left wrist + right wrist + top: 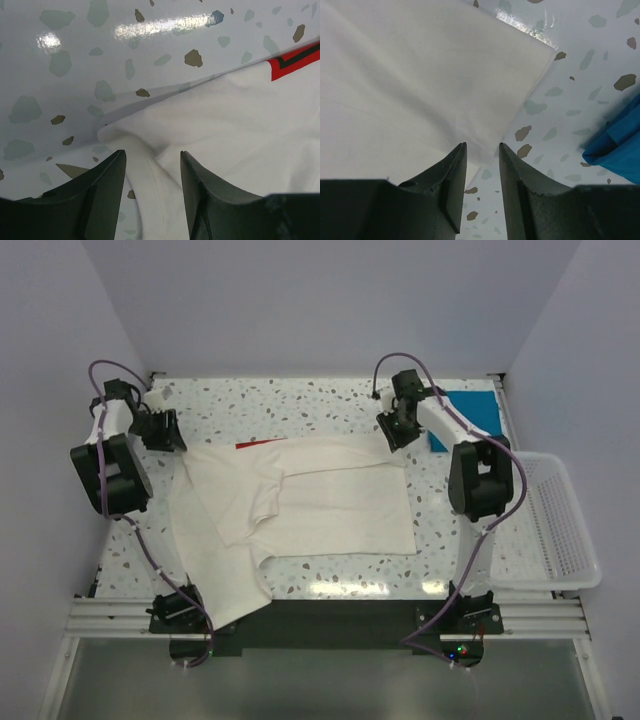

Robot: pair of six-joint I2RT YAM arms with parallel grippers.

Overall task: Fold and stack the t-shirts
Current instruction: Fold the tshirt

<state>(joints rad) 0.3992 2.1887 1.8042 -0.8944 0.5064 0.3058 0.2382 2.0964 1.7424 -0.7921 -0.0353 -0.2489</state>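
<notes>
The cream-white t-shirt [330, 505] lies spread on the table, plain side up, partly folded, with a sliver of its red panel [262, 443] showing at the back edge. Its lower left part hangs over the near table edge. My left gripper [165, 435] is open at the shirt's back left corner, its jaws standing either side of a rolled edge of the cloth [145, 175]; the red panel [295, 62] shows at the upper right. My right gripper [400, 432] is open over the shirt's back right corner [485, 150]. The teal-blue t-shirt [470, 415] lies folded at the back right, also in the right wrist view [620, 145].
A white lattice basket [560, 530] stands off the table's right side. The speckled table [330, 395] is walled at the back and both sides. Both arms reach to the back corners.
</notes>
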